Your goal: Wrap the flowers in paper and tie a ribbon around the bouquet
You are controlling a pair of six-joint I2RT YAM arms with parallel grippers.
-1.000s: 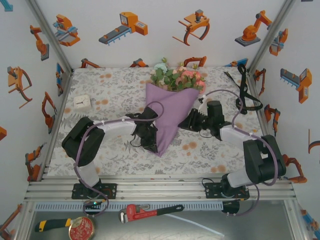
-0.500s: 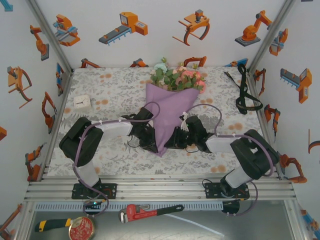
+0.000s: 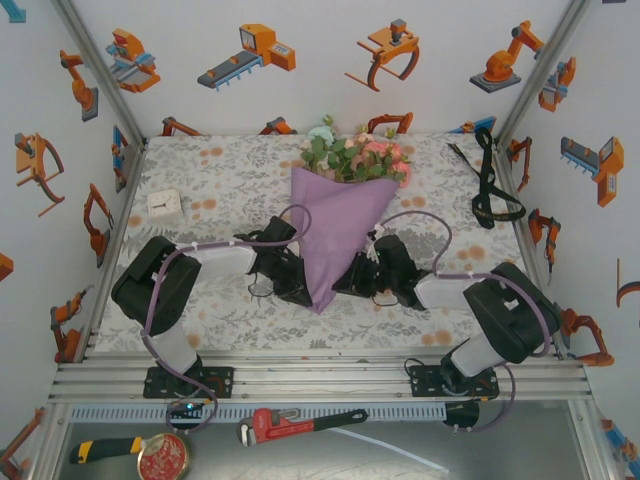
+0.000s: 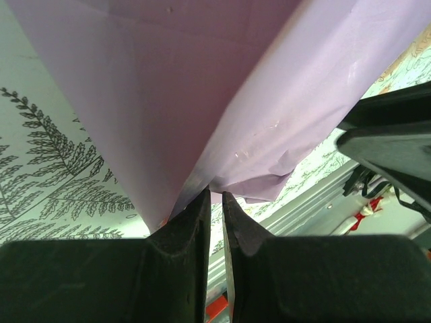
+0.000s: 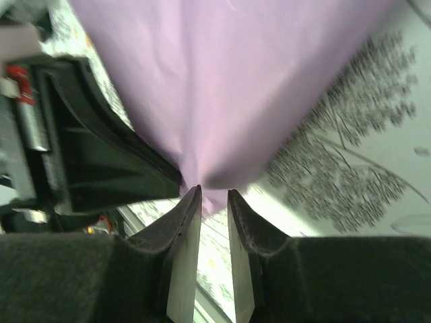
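Lilac paper (image 4: 202, 87) forms a cone around the flowers (image 3: 355, 155). The bouquet (image 3: 335, 215) lies on the fern-printed desk (image 3: 220, 180), blooms at the far end and the pointed tip toward the arms. It looks light and soft: thin sheet that will crease, slide on itself and spring open if let go, around slim stems that give it little stiffness. I judge the best hold to be low on the cone, where the wrap narrows and the layers overlap, never up by the crushable pink, cream and pale blue heads. Both arms meet at that tip from either side. The left tool (image 4: 213, 196) has its fingers almost pressed together, and a folded edge of the paper runs down to their ends — whether they nip it I cannot tell, since light shows through the slit. The right tool (image 5: 213, 194) has its fingers a little apart, the very point of the cone dipping into the mouth but not visibly squeezed. The black ribbon (image 3: 487, 180) lies looped at the far right of the desk, well apart from the bouquet and untouched, so the tying is not yet begun. As a container the cone holds only the blooms and leaves that crowd its open top — the stems are hidden inside. A small round tin (image 3: 162, 457) below the desk's near edge holds something reddish, too small to name.
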